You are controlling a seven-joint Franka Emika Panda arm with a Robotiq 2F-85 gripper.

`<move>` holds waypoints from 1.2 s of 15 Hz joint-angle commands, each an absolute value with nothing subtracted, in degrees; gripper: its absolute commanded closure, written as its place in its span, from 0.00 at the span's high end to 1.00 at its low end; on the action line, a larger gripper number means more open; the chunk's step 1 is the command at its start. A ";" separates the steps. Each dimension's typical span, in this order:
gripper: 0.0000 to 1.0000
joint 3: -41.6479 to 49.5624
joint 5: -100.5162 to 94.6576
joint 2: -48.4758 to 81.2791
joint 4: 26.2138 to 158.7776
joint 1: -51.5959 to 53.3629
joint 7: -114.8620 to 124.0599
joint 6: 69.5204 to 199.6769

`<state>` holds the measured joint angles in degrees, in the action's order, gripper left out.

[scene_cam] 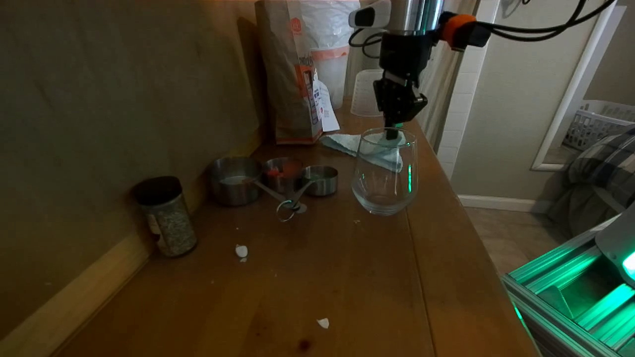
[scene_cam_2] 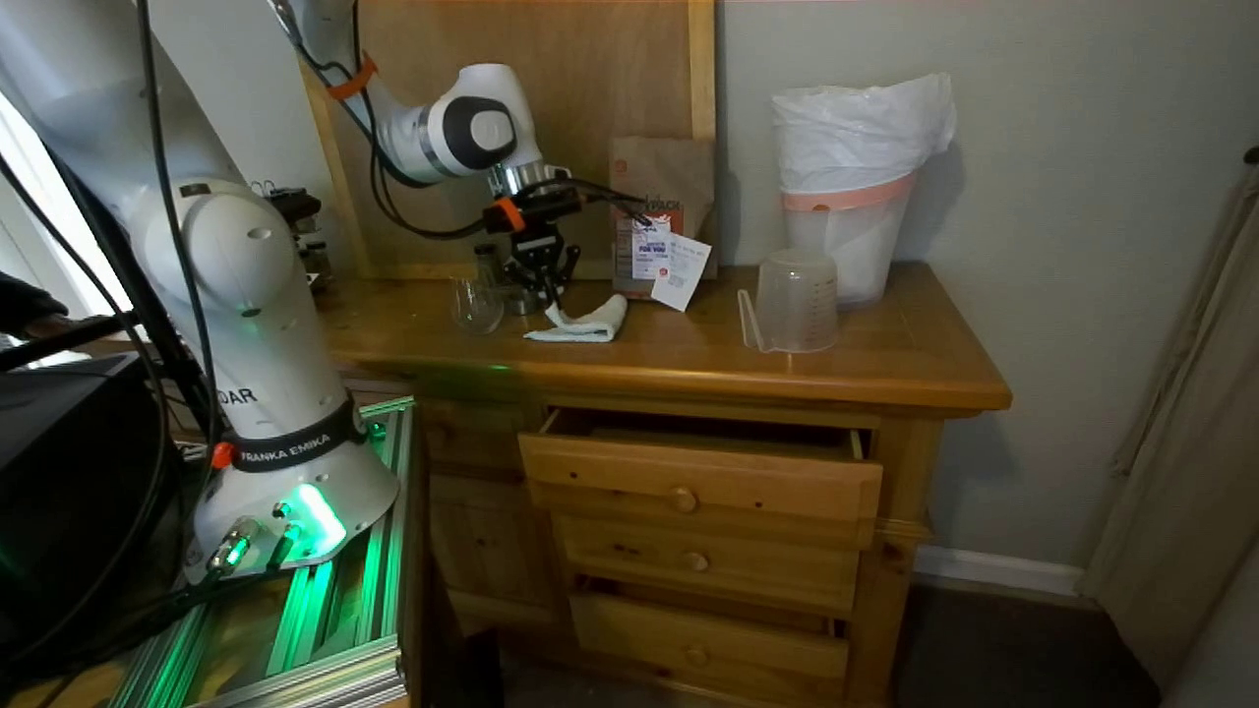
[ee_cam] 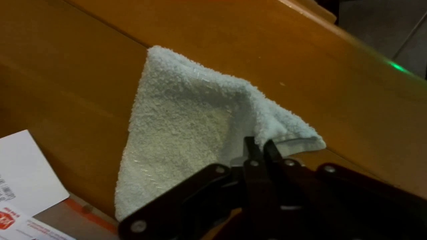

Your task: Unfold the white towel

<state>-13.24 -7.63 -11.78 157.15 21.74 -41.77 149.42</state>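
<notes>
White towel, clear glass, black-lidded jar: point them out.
White towel (ee_cam: 183,123), in the wrist view: middle of its upper face.
Clear glass (scene_cam: 384,193), in an exterior view: its lower wall.
Black-lidded jar (scene_cam: 172,227), in an exterior view: middle of its body.

White towel (ee_cam: 180,126): plain, white to pale grey-blue as I see it
My gripper (ee_cam: 259,143): black
My arm (scene_cam_2: 246,261): white, orange bands
Paper bag (scene_cam_2: 641,162): brown, orange-red print
Tabletop (scene_cam: 317,277): orange-brown wood
Jar lid (scene_cam: 158,190): black
My base light (scene_cam_2: 322,521): green
Draped cloth (scene_cam: 603,161): dark-and-pale plaid
</notes>
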 commanded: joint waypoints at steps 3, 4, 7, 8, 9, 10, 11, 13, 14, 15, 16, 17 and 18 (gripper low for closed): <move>0.06 -12.97 -10.74 -11.25 152.13 19.17 -39.70 150.24; 0.06 -13.15 -11.85 -10.75 151.06 18.46 -38.71 151.03; 0.06 -13.42 -16.77 -9.19 147.96 16.02 -35.17 153.24; 0.06 -13.53 -19.20 -8.68 147.05 15.02 -33.36 153.89; 0.06 -13.61 -21.82 -8.01 146.01 13.96 -31.33 154.73; 0.06 -13.58 -24.11 -7.18 145.04 13.13 -29.43 155.48; 0.06 -13.64 -26.64 -6.23 144.06 12.32 -27.20 156.17; 0.06 -13.72 -30.92 -4.46 142.32 11.23 -23.00 157.40; 0.06 -14.00 -33.03 -3.56 141.44 10.58 -20.68 157.89; 0.06 -14.01 -35.84 -2.70 140.41 10.08 -17.94 158.14; 0.06 -13.91 -38.12 -1.67 139.42 9.90 -15.87 158.05; 0.06 -13.81 -40.88 -0.77 138.44 9.71 -13.22 157.76; 0.06 -13.62 -43.52 0.10 137.64 9.60 -10.48 157.65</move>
